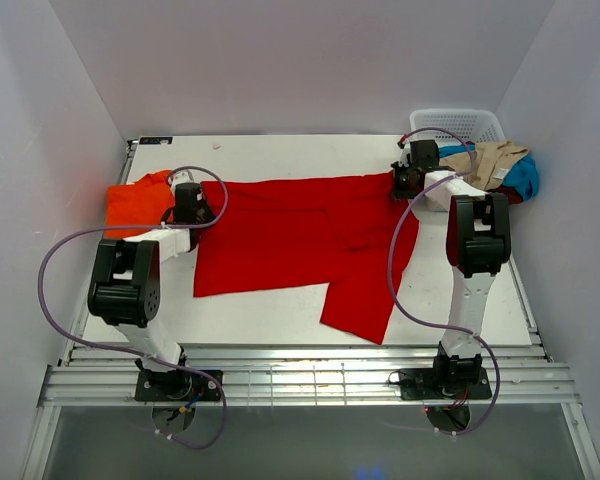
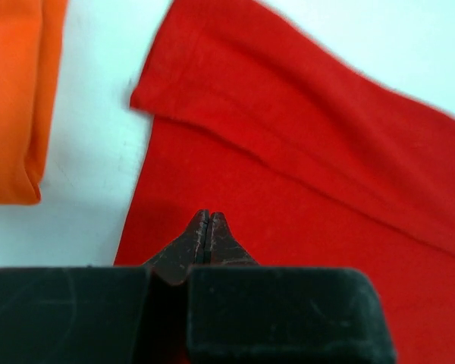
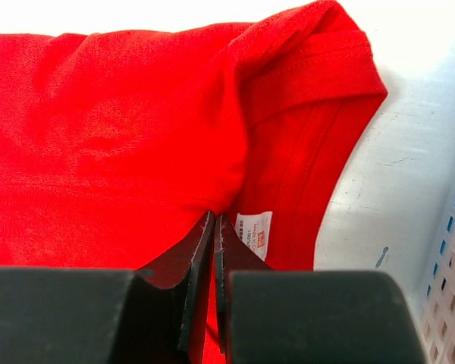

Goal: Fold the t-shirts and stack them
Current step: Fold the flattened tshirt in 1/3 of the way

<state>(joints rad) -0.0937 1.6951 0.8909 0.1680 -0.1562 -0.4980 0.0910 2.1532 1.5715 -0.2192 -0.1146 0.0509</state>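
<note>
Centrally placed on the white table [image 1: 280, 155]: red t-shirt [image 1: 300, 235], plain, spread mostly flat and lengthwise from left to right, lightly creased through the middle. One broad flap angled out toward the near edge on the right side, ending in a point. Hemmed edge with double stitching seen close in the left wrist view, one corner folded over onto the body of the cloth. Ribbed band bunched up at the right end, with a small white label [image 3: 255, 233] sewn just inside it. Left of it, close to its left edge but not overlapping: orange t-shirt [image 1: 130, 205], folded, lying flat. At the far right corner: white perforated basket [image 1: 460, 122], with a loose heap of tan and blue garments [image 1: 502, 165] in it. Left arm: reaching forward over the left side of the table, wrist bent down, left gripper [image 2: 207, 221] at the red cloth's left edge, fingers pressed together with red fabric below the tips. Right arm: stretched well forward toward the far right, wrist turned inward, right gripper [image 3: 214, 220] at the shirt's far right end next to the label, fingers closed tight on a fold of red cloth, just short of the basket.
</note>
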